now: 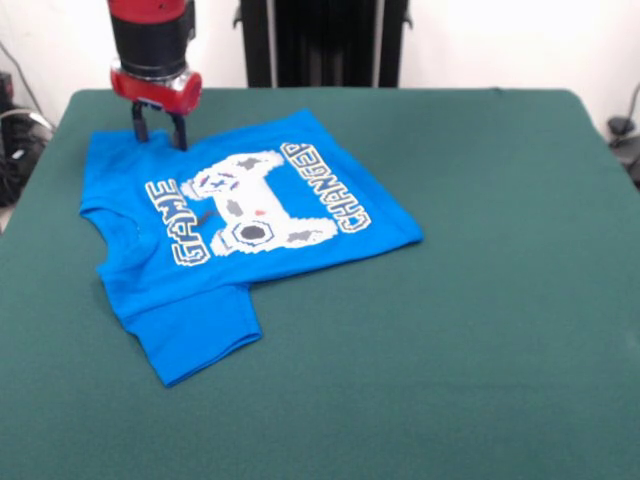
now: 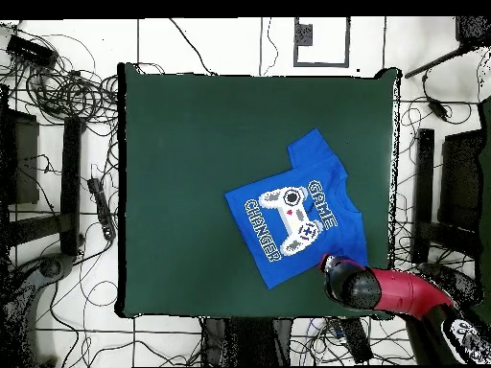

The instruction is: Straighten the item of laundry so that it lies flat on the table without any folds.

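One blue T-shirt (image 1: 235, 225) on one table (image 1: 500, 300).

We see the arm (image 1: 150, 35) entering the front view from the top edge, wrist vertical, near the bench's (image 1: 480, 330) far left corner. The gripper (image 1: 160, 131) points straight down below its red collar. Its two dark fingers (image 1: 140, 123) hang apart with a clear gap between them, tips low over the bench surface. In the overhead view, the red forearm (image 2: 403, 290) reaches in across the bench's bottom right corner.
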`<control>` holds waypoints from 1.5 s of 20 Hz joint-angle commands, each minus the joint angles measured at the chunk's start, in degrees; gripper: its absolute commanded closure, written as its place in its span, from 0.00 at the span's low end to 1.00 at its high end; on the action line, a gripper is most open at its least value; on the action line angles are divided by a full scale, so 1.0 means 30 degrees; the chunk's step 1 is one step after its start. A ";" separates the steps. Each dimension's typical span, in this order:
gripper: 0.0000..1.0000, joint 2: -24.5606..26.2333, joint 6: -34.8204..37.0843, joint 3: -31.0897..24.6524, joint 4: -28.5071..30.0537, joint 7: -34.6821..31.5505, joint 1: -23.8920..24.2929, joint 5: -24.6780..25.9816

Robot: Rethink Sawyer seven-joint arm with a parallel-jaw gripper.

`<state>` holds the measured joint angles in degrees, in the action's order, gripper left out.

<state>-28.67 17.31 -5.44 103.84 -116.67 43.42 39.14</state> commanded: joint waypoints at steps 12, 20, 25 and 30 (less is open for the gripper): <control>1.00 0.4212 -0.2771 -0.0318 -0.1721 -0.0242 0.0239 0.1662; 1.00 0.4096 -0.2515 -0.0469 -0.1602 -0.0090 0.0325 0.1586; 1.00 0.3945 -0.2564 -0.0348 -0.1327 -0.0175 0.0296 0.1618; 1.00 0.3518 -0.2726 -0.0122 -0.0763 -0.0038 0.0500 0.1948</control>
<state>-28.70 15.72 -4.89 104.01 -116.67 43.56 39.21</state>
